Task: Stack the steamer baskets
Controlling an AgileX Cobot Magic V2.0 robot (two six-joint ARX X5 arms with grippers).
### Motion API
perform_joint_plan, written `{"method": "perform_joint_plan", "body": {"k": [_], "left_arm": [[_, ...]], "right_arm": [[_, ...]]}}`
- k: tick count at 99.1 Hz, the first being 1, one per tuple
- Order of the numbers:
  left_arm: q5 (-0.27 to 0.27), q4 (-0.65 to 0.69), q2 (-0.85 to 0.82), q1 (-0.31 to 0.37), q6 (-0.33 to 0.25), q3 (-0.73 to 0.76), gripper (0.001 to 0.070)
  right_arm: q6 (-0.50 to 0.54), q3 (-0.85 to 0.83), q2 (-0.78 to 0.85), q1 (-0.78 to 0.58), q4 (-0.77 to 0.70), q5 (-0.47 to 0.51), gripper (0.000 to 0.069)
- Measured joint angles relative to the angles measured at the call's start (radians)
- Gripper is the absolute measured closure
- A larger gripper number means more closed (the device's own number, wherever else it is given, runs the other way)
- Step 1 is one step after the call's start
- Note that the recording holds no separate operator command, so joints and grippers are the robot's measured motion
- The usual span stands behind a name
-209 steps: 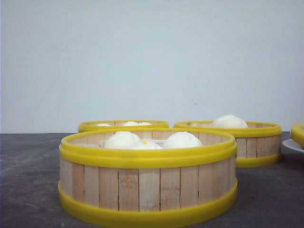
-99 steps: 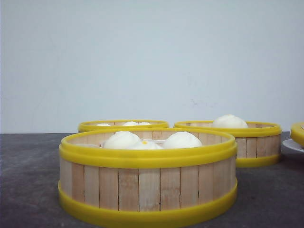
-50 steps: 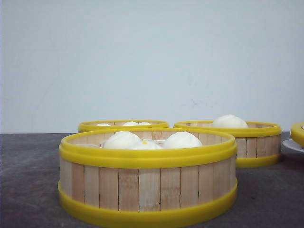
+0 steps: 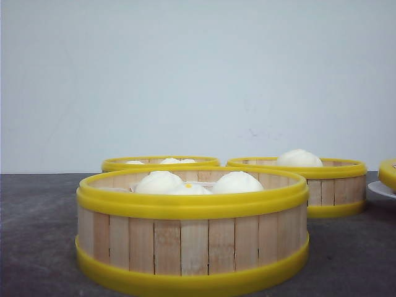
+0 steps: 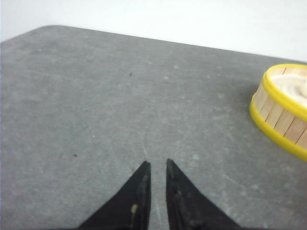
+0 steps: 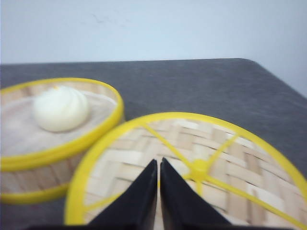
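Three steamer baskets sit on the grey table [image 4: 37, 247] in front view: nearest basket [image 4: 192, 247] centre w/ three white buns [image 4: 235, 182], a second basket [image 4: 159, 163] behind it, a third basket [image 4: 334, 185] back right w/ one bun [image 4: 299, 158]. Walls are pale upright slats, rims thick yellow plastic.

The right wrist view shows a round woven lid [image 6: 201, 172], yellow rim and spokes, just beside the one-bun basket; right gripper [image 6: 159, 165] hovers above it, tips nearly together, nothing held.

Left wrist view: left gripper [image 5: 157, 165] over bare speckled table, narrow gap between fingers, empty; a basket's edge [image 5: 280, 112] well off to the side.
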Motion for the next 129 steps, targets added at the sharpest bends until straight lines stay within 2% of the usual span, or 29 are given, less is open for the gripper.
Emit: {"method": "perform_joint_plan", "body": {"k": [17,34,52,74,86,99,107,117,129], "left_arm": [[0.001,0.000,0.000,0.000,-0.113,0.000,0.0678],[0.007,0.000,0.000,0.000,-0.150,0.000,0.0678],[0.008,0.011,0.000,0.000,-0.224,-0.003,0.0681],[0.043,0.012,0.008,0.000,-0.283,0.009,0.0685],[0.076,0.013,0.050,0.000,-0.306,0.095,0.0685],[0.078,0.024,0.127,0.000,-0.315,0.218,0.0685],[0.079,0.021,0.203,0.000,-0.316,0.298,0.0685],[0.084,0.008,0.302,0.000,-0.306,0.408,0.0685],[0.088,-0.030,0.397,0.000,-0.250,0.535,0.0685]], "right_arm": [[0.196,0.000,0.000,0.000,0.009,-0.041,0.0686],[0.296,0.000,0.000,0.000,-0.002,-0.050,0.0686],[0.375,0.000,0.000,0.000,0.032,-0.044,0.0686],[0.534,0.001,0.000,0.000,0.146,-0.014,0.0686],[0.605,0.048,0.022,0.000,0.148,0.014,0.0687],[0.621,0.190,0.130,0.000,0.143,0.014,0.0687],[0.592,0.302,0.229,0.000,0.116,0.006,0.0687],[0.505,0.462,0.369,0.000,0.043,-0.034,0.0687],[0.365,0.650,0.507,0.001,-0.058,-0.048,0.0687]]}}
